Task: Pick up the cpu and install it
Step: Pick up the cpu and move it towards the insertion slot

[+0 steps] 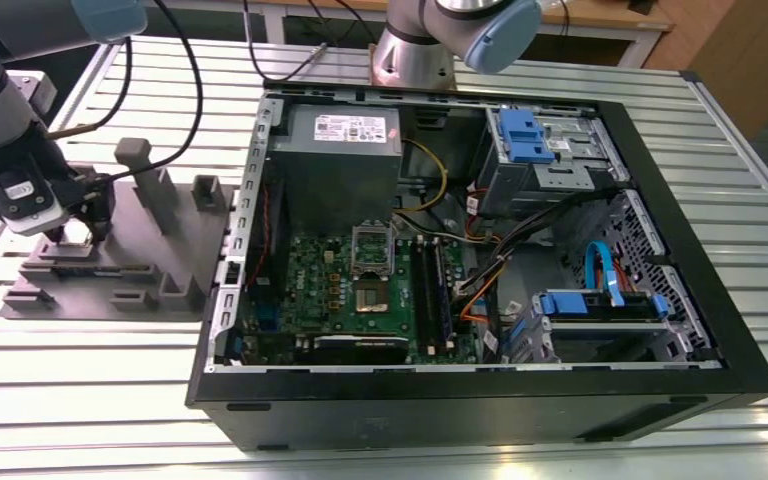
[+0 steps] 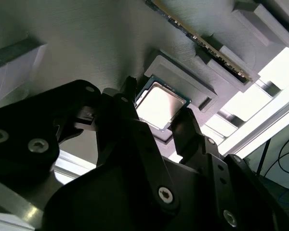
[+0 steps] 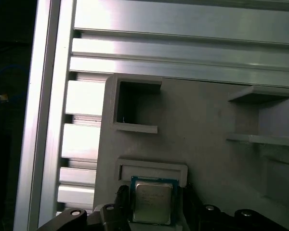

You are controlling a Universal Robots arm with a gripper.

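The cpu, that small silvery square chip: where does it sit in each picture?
Exterior view: beneath the gripper, on the grey moulded fixture at the exterior view's left.
First wrist view: silvery square cpu in the fixture's shallow pocket.
Second wrist view: cpu in the same pocket.
Shared landmark: the grey fixture.

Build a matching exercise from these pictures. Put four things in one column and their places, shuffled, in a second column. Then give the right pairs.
Things
1. cpu
2. gripper
3. motherboard
4. power supply box

Places
A. green board lying flat inside the open case
B. seated in a pocket of the grey holder block
C. grey box in a far corner of the case
D. down over the holder block, outside the case, on the exterior view's left

Pairs: 1-B, 2-D, 3-A, 4-C
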